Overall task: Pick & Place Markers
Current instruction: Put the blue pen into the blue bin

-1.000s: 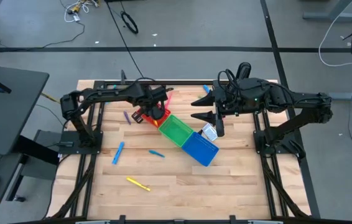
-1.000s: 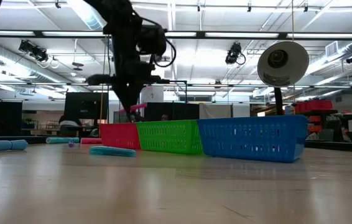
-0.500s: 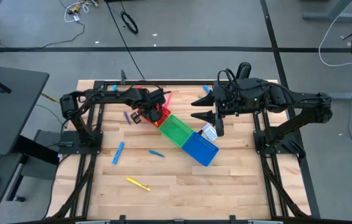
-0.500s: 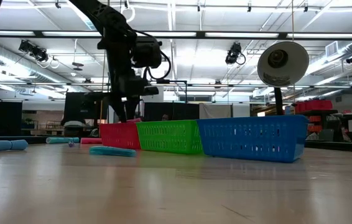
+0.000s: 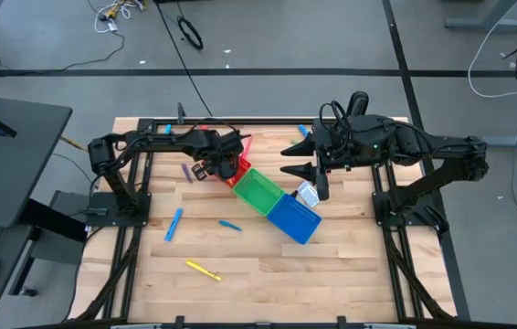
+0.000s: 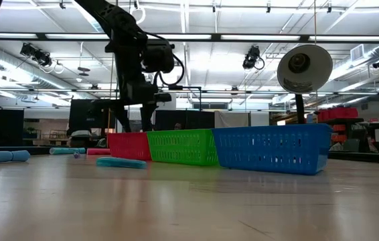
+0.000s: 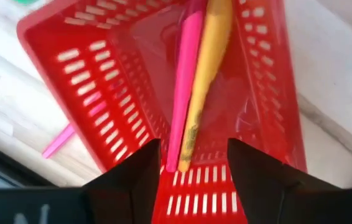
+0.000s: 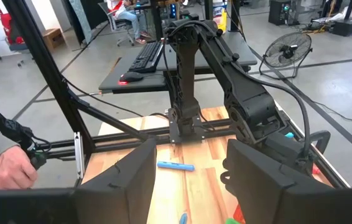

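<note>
A: Where's the left pincer (image 7: 191,186)?
B: Over the red bin (image 7: 126,93), fingers spread wide with nothing between them. A pink marker (image 7: 185,81) and a yellow marker (image 7: 208,74) lie side by side inside that bin.

A: And the right pincer (image 5: 317,183)?
B: It hangs above the bench (image 5: 332,274), beside the blue bin (image 5: 293,219), fingers apart, empty.

A: Other markers?
B: Loose on the bench: a blue marker (image 5: 174,225), a teal marker (image 5: 229,224), a purple marker (image 5: 185,173), and another yellow one (image 5: 203,270) near the front.
</note>
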Controlling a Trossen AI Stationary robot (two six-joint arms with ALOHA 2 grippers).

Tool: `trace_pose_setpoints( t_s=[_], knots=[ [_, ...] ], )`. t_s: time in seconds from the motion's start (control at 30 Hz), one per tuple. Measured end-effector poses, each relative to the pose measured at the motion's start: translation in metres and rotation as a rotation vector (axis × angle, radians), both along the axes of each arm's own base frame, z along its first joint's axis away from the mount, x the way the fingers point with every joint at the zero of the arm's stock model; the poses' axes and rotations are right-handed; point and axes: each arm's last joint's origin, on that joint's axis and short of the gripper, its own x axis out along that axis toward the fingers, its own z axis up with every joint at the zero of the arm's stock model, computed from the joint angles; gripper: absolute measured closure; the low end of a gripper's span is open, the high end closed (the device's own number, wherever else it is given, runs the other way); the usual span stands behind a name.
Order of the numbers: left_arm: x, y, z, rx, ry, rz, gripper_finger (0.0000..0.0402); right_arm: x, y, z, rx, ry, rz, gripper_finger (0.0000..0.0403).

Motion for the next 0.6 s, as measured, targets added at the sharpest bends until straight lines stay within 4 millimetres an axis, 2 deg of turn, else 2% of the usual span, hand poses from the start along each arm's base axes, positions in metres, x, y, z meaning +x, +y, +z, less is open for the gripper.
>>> trace_pose_setpoints(
  t_s=[0.17,0.33,0.6],
  knots=[
    [0.006,0.003,0.011,-0.002,-0.074,0.136,0.0208,0.0,0.0,0.0,-0.001,-0.001,0.0,0.0207],
    [0.011,0.01,0.033,-0.076,-0.207,0.299,0.0211,0.0,0.0,0.0,-0.009,-0.001,0.002,0.0207],
    [0.013,0.021,0.067,-0.232,-0.303,0.537,0.0211,0.0,0.0,0.0,-0.012,-0.002,0.003,0.0207]
  ],
)
